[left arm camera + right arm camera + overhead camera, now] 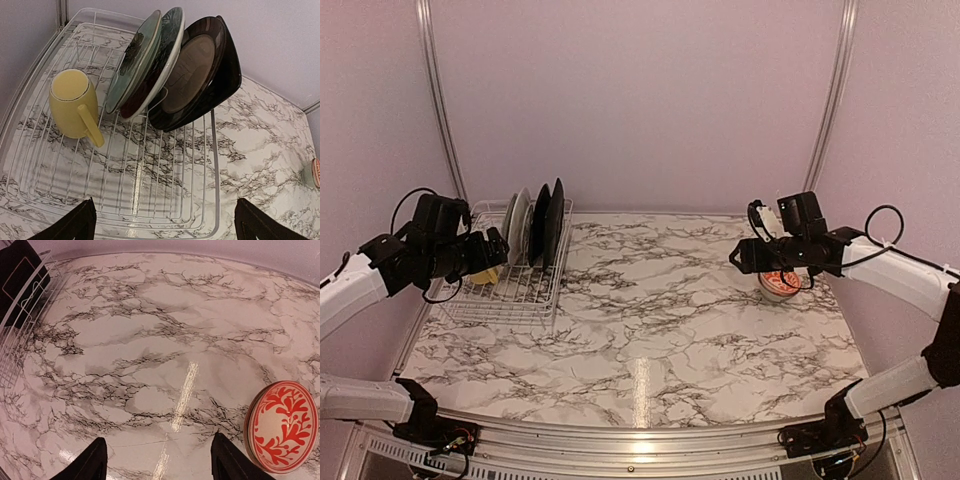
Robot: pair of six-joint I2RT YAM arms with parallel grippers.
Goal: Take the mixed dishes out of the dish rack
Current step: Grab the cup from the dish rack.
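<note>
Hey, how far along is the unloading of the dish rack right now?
Early on. Done: the red-and-white bowl sits out on the table. In hand: nothing; both the left gripper, over the dish rack, and the right gripper are open and empty. Left: the yellow mug and the upright plates are in the rack.

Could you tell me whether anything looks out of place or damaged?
Nothing stands out. The plates lean in the dish rack's slots, the yellow mug sits on its wires, and the red-and-white patterned bowl rests on the table. No spills.
</note>
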